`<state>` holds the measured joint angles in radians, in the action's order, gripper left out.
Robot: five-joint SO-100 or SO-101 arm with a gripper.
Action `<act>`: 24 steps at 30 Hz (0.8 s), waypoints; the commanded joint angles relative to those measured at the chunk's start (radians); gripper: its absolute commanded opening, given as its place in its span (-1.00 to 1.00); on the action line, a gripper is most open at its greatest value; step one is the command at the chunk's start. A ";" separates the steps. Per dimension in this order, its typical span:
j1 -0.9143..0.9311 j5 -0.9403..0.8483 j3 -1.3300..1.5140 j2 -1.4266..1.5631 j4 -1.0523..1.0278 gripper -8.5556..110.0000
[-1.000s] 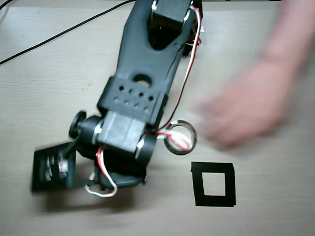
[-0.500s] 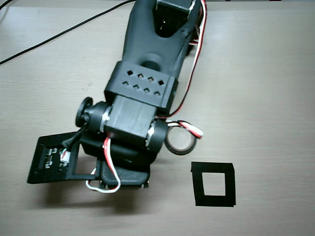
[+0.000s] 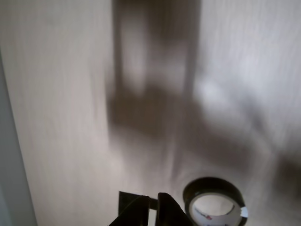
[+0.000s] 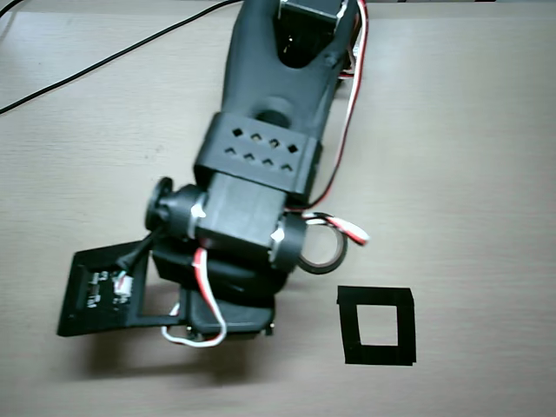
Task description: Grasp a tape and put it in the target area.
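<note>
The tape (image 3: 212, 184), a dark ring with a white inner lining, lies flat on the beige table at the bottom right of the wrist view. My gripper (image 3: 153, 207) enters from the bottom edge just left of the tape, its jaws nearly together with nothing between them. In the overhead view the tape (image 4: 337, 259) peeks out from under the right side of the arm, and the gripper is hidden beneath the arm. The target area (image 4: 375, 296), a square of black tape strips, lies on the table to the lower right of the tape, a short gap away.
The arm's black body (image 4: 261, 156) covers the table's middle in the overhead view, with red-and-white wires (image 4: 343, 228) looping beside the tape. A black camera board (image 4: 95, 291) juts out at the lower left. A black cable (image 4: 104, 59) crosses the upper left.
</note>
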<state>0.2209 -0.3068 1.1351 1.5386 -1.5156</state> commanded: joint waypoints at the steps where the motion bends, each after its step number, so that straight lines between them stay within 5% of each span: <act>1: 0.002 -0.005 -0.012 0.057 -0.008 -0.83; 18: -0.054 0.034 0.029 0.058 -0.035 -0.81; 24: -0.089 -0.051 0.273 0.190 0.021 -0.68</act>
<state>0.1427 -0.3344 1.3361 1.6414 -1.5186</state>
